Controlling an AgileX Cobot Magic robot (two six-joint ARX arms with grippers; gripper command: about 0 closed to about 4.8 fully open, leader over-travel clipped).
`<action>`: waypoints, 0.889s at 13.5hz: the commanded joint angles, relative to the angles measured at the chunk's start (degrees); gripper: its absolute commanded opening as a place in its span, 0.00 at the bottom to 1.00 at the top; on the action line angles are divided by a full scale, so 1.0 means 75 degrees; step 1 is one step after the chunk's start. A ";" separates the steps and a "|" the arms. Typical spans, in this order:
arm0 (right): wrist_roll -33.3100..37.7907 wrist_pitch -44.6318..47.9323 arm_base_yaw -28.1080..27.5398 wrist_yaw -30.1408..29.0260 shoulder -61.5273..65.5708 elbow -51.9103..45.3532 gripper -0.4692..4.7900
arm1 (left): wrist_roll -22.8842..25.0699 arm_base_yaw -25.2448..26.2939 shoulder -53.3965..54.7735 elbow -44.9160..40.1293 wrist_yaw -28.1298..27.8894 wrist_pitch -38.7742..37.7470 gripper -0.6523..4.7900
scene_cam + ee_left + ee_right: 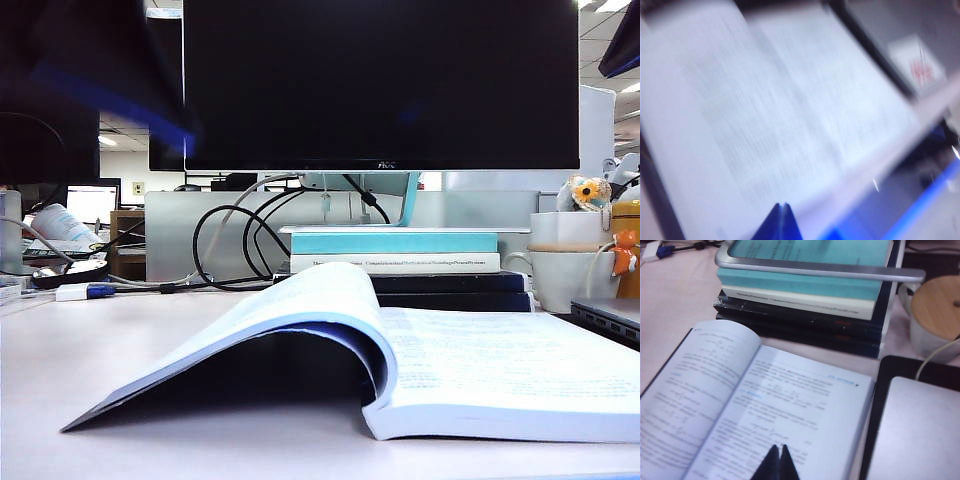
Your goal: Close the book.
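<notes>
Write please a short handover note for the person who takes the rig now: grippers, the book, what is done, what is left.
Left gripper: shut, holding nothing, over the open pages; its view is blurred.
Right gripper: shut, holding nothing, above the right-hand page.
The book lies open on the table, in front of a stack of books under the monitor stand. Its left half arches up; its right half lies flat. A laptop and a mug are to its right.
Done: nothing visible yet.
Left: fold one half over the other to close it.

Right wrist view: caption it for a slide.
Right gripper shut above the open book, stacked books behind.
</notes>
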 commanded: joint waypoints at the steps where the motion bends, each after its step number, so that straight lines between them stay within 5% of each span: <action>1: -0.0090 0.0105 0.0041 -0.0006 0.0032 0.0029 0.09 | -0.0498 -0.0405 0.0000 -0.0565 0.0041 0.0475 0.11; 5: -0.0087 0.0108 0.0044 -0.0017 0.0035 0.0020 0.09 | -0.1061 -0.1352 0.0318 -0.1518 -0.0895 0.1772 0.11; 8: -0.0085 0.0090 0.0052 -0.0029 0.0044 -0.0131 0.09 | -0.1440 -0.1667 0.1970 -0.1813 -0.0851 0.3657 0.11; 12: -0.0085 0.0050 0.0052 -0.0201 0.0044 -0.0440 0.09 | -0.1734 -0.1821 0.3395 -0.1807 -0.1043 0.4881 0.11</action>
